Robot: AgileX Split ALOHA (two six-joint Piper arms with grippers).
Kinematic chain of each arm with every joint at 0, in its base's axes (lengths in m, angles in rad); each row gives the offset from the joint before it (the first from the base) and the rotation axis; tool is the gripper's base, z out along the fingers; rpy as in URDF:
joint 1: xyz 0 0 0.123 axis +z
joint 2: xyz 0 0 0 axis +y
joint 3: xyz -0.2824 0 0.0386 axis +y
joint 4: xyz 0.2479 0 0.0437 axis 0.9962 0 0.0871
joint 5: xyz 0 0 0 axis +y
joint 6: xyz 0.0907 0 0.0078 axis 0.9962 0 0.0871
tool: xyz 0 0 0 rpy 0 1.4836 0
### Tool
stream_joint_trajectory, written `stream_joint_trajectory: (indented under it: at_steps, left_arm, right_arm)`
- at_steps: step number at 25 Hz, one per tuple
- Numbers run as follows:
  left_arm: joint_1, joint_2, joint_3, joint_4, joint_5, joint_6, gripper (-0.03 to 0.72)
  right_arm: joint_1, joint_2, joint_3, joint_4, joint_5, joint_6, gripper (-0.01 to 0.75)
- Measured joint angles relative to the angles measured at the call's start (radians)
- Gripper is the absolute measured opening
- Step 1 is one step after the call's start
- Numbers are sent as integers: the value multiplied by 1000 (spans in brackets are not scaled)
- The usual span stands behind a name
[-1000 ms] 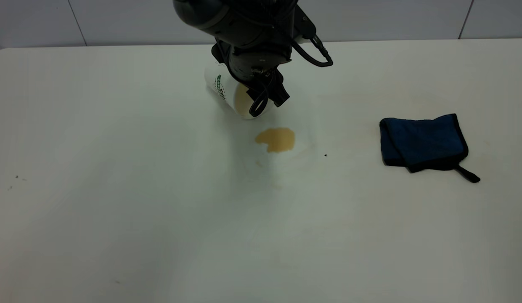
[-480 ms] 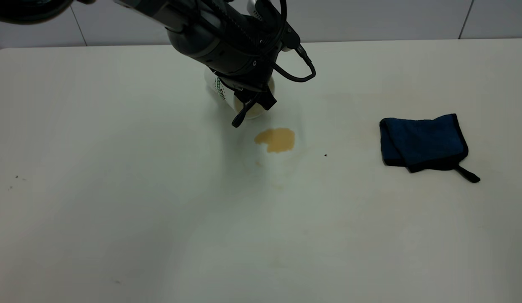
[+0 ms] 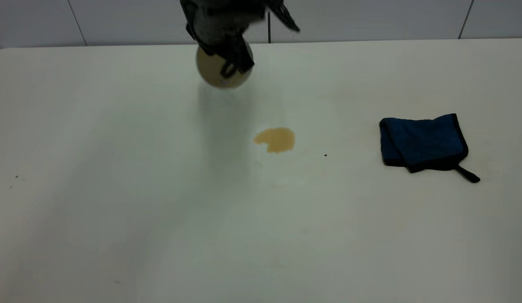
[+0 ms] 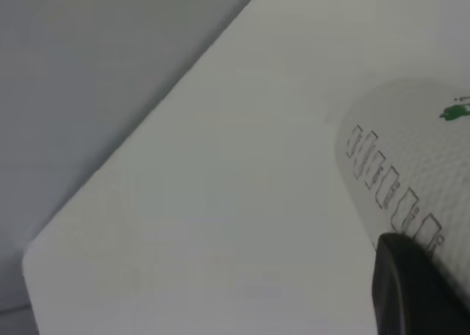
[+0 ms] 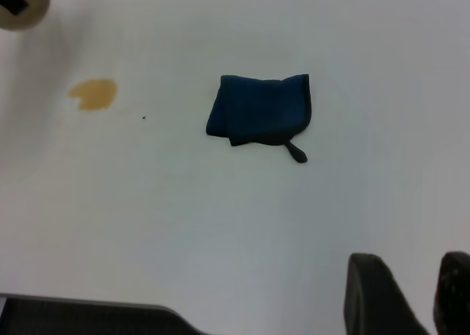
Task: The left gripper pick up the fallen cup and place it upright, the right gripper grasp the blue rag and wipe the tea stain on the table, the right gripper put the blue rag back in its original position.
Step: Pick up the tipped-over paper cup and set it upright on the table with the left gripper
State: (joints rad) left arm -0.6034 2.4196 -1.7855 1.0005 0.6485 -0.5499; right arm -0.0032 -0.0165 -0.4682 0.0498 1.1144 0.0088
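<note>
Left gripper [image 3: 234, 63], ext. view, top centre of frame: you see it blurred, dark fingers clamped on the cup [image 3: 221, 69], which hangs clear of the table [image 3: 117, 189]. Cup's cream inside faces the camera, so the mouth is tipped toward you and the cup is not upright. One dark finger crosses the mouth at its right side; the rest of the gripper sits above and behind the rim. A soft shadow falls on the tabletop just below the cup.

Left wrist view: cup wall [image 4: 411, 151] fills the right side of the frame, w/ printed boxes and a bit of green logo; one dark finger [image 4: 411, 291] lies against it at lower right. Table edge and grey wall run across the upper left.

Tea stain [image 3: 275, 139], ext. view, centre of frame: light-brown blot, below and right of the held cup, well apart from it, not touched by anything. A tiny dark speck [image 3: 325, 155] lies just right of it.

Blue rag [image 3: 422, 142], right of frame: folded flat on the table, black loop tab pointing to lower right, well apart from stain and cup.

Right gripper [image 5: 411, 298]: you find it only in the right wrist view, lower right corner, two dark fingers w/ a gap between them, holding nothing, high over the table. Rag [image 5: 261, 109] sits mid-frame in that view, stain [image 5: 94, 93] at left, cup mouth [image 5: 22, 4] at the upper left corner.
</note>
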Motion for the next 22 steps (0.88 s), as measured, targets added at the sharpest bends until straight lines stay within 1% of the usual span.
stream_joint_trajectory:
  at_steps: [2,5,6,8,10,12,14,17,22]
  left_arm:
    - [46,-73,-3,-232,12,219,5]
    - [152,-142,-8,-587,51,497,5]
    - [185,-148,-11,-675,67,576,5]
    - [265,-145,-14,-859,99,689,5]
    - [330,-132,-14,-985,119,764,5]
    - [380,-117,-14,-1070,127,816,5]
    - [402,-101,-14,-1105,127,834,5]
    - [406,-70,-14,-1129,124,843,5]
    - [392,-19,-14,-1152,114,852,6]
  right_arm:
    - [0,0,0,0,0,0,240]
    - [0,0,0,0,0,0,240]
    - [0,0,0,0,0,0,240]
    - [0,0,0,0,0,0,240]
    - [0,0,0,0,0,0,240]
    - [0,0,0,0,0,0,240]
    - [0,0,0,0,0,0,240]
    - [0,0,0,0,0,0,240]
    - [0,0,0,0,0,0,240]
